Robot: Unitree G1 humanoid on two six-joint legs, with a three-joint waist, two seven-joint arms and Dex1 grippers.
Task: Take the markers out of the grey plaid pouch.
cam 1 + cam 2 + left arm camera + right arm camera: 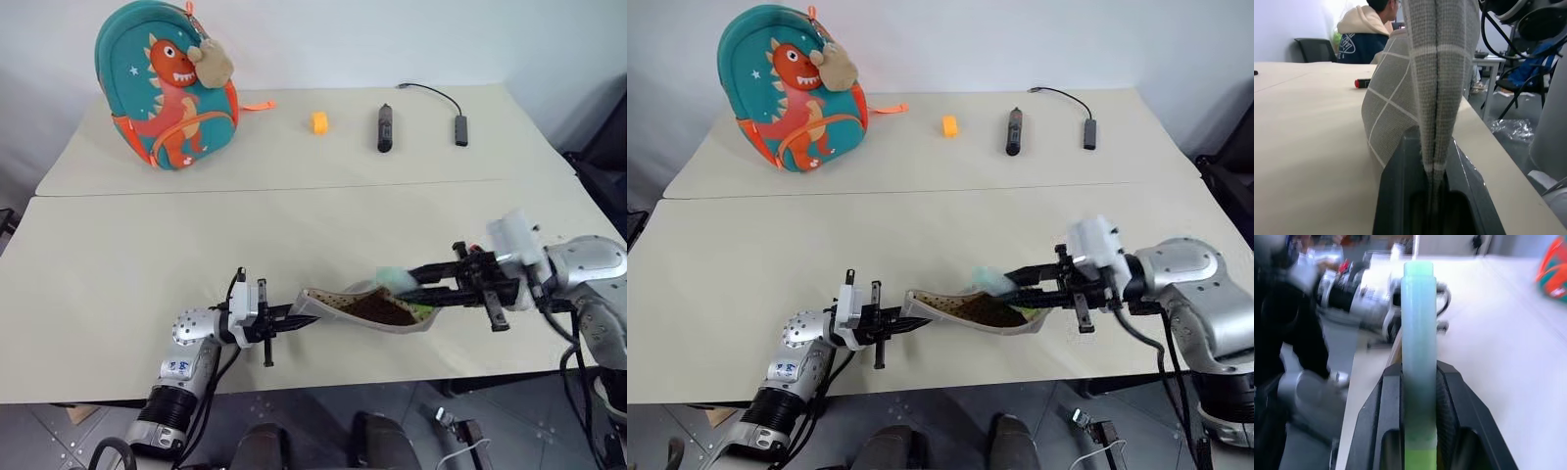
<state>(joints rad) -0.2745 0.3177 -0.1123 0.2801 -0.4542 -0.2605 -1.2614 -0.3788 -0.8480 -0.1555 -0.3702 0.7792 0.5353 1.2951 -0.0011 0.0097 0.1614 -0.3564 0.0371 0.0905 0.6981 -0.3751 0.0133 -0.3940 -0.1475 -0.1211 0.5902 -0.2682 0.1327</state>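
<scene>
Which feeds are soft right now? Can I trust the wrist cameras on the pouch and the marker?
Left wrist view: sharp on the grey plaid pouch pinched in the left gripper, and on a red marker lying on the table. Right wrist view: background smeared, but the pale green marker clamped in the right gripper is clear enough. Head views: evenly lit; the green marker's tip is blurred.

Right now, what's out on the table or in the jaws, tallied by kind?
Markers: 2, green marker clamped in the right gripper, red marker lying on the table
Pouches: 1, grey plaid pouch pinched by the left gripper
Backpacks: 1, teal backpack
Orange blocks: 1
Black stick devices: 1
Cabled adapters: 1
Total: 7
</scene>
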